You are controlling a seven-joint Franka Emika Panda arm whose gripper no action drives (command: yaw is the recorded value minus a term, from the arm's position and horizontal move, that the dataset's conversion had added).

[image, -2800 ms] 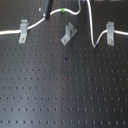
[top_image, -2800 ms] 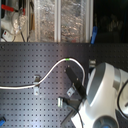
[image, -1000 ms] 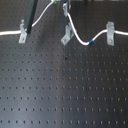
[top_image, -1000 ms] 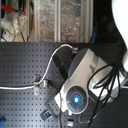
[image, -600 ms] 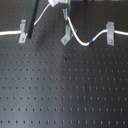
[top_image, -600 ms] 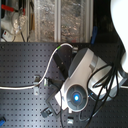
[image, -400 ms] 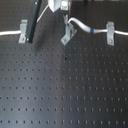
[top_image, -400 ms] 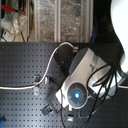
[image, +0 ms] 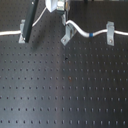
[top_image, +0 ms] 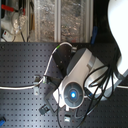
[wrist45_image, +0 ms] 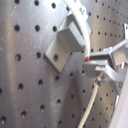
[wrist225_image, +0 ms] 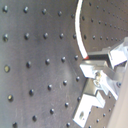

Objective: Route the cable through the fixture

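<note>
Since a moment ago the gripper [image: 64,20], clenched on the cable [image: 80,30], has been brought down to just above the slanted fixture [image: 66,35]. The cable is now seen lying against the fixture's top [wrist45_image: 70,37] in the first wrist view, so seating it in the slot is judged to be nearly done.

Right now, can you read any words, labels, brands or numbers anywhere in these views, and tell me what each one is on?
None can be read.
Cable: only coloured marks, no text.
Fixture: bare grey metal.
Arm: a glowing blue light, no lettering.
Shelves in the second exterior view: too blurred to read.
</note>
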